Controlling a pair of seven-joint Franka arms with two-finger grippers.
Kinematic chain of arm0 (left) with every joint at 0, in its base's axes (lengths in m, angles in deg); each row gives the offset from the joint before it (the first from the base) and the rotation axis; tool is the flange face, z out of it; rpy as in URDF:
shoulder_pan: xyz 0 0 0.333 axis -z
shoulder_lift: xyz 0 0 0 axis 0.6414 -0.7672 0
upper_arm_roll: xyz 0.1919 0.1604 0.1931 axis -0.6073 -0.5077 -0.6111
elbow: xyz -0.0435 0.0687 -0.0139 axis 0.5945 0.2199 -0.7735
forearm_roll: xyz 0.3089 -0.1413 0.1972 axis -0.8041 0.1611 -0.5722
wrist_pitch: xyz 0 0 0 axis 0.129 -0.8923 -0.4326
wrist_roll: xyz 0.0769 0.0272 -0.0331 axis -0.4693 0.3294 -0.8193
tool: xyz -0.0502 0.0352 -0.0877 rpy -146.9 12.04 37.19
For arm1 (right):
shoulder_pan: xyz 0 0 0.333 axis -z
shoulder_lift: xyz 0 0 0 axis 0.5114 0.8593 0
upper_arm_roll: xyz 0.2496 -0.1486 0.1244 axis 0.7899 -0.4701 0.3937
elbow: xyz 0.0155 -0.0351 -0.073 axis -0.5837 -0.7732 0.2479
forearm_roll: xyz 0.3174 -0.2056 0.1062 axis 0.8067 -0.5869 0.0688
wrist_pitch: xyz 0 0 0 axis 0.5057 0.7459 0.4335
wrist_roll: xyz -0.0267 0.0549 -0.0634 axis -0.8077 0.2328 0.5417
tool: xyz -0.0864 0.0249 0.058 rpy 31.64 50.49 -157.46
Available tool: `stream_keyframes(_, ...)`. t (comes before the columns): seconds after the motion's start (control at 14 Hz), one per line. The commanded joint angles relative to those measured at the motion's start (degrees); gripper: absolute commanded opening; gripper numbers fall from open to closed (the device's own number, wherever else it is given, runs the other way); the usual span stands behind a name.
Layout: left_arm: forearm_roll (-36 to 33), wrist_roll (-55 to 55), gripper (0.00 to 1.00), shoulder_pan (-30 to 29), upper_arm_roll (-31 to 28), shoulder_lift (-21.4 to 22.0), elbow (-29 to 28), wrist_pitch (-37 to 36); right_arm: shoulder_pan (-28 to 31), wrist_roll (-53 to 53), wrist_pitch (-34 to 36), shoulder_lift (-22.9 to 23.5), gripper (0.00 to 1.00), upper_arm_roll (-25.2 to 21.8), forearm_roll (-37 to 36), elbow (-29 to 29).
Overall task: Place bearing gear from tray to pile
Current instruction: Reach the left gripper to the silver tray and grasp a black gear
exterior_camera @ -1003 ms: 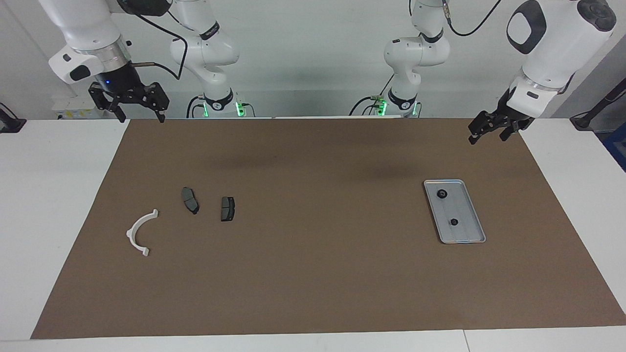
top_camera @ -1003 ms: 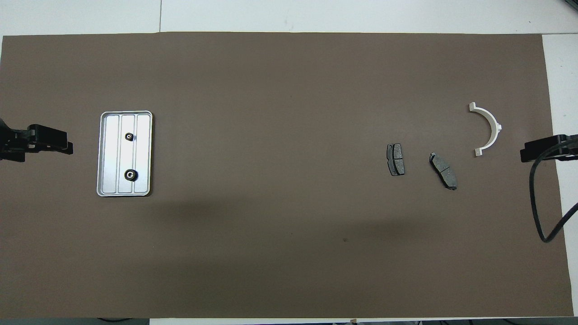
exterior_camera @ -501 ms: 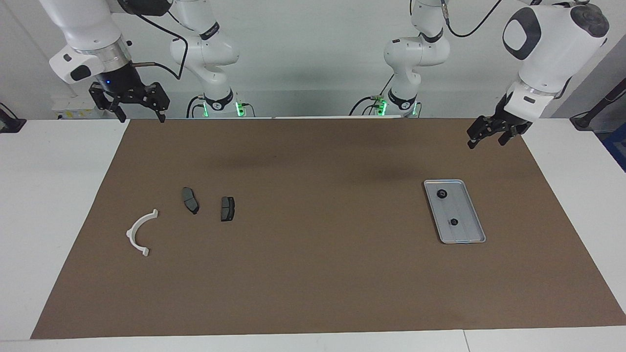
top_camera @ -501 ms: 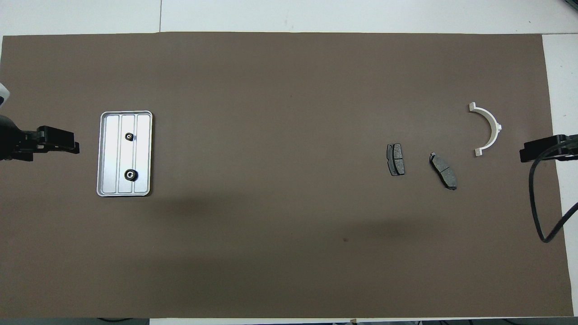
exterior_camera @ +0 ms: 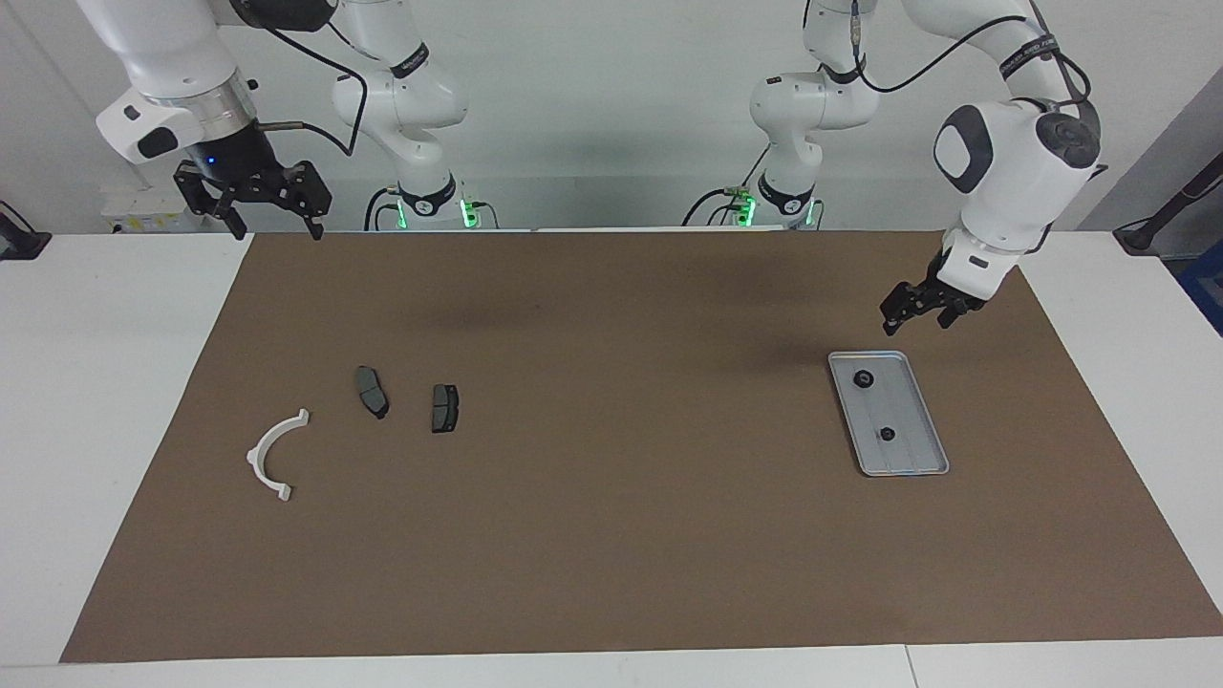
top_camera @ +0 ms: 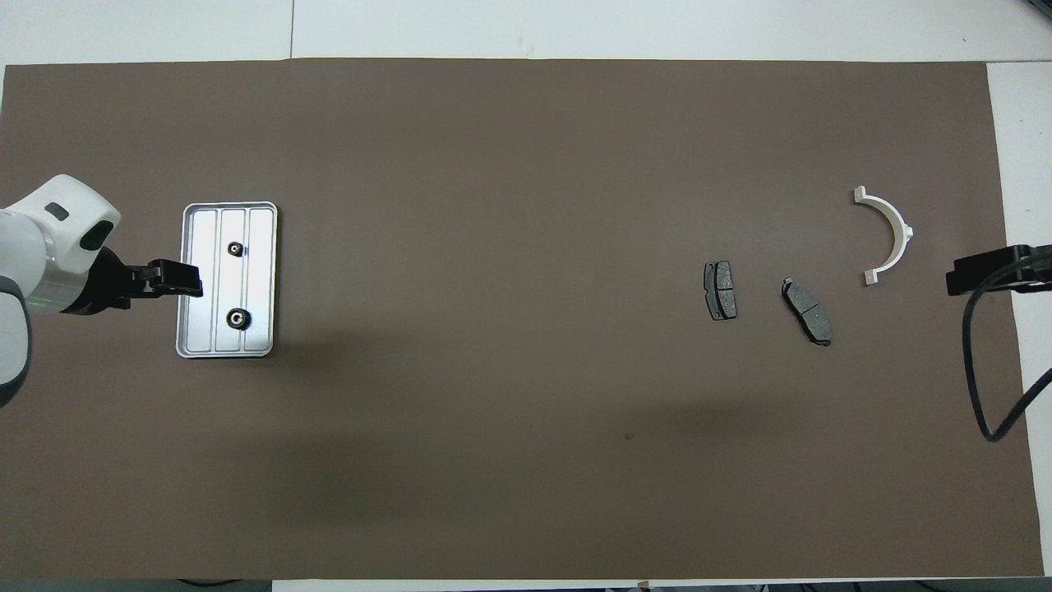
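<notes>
Steel tray (exterior_camera: 888, 413) lies toward my left arm's end of the desk, holding two small black gears: one (exterior_camera: 864, 378) nearer the robots, one (exterior_camera: 887, 434) farther.

My left jaws (exterior_camera: 919, 310) hang high over the tray, spread wide with nothing in them. My right jaws (exterior_camera: 255, 201) wait up over the mat's edge, also wide and empty.

Risks, as I judge them: the gears are tiny and low, so a fingertip could strike the rim or a ridge and shove the tray; a gear could squirt out of a pinch or roll off.

Count: two gears, one tray, and in the pile two pads (exterior_camera: 372, 391) (exterior_camera: 444, 407) and one white bracket (exterior_camera: 274, 455), well apart from the tray.
</notes>
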Motion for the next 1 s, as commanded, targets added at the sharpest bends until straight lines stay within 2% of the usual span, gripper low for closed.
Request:
stream_keyframes(0.0, -1.80, 0.40, 0.92, -0.08, 0.31, -1.57, -2.38, 4.11, 0.87, 1.35, -1.00, -0.70, 1.00, 0.41, 0.79, -0.50)
stream_keyframes(0.21, -1.80, 0.49, 0.88, 0.01, 0.31, -2.45, -6.24, 8.50, 0.95, 2.32, -2.49, -0.79, 1.00, 0.41, 0.79, -0.59)
stream_keyframes(0.57, -1.80, 0.40, 0.87, 0.36, 0.40, -5.88, -7.30, 10.98, 1.22, 2.41, -4.33, -0.70, 1.00, 0.41, 0.79, -0.67)
stream_keyframes(0.93, -1.80, 0.40, 0.80, 1.15, 0.40, -7.99, -9.41, 14.48, 1.22, 2.32, -5.39, -0.44, 1.00, 0.41, 0.87, -0.68)
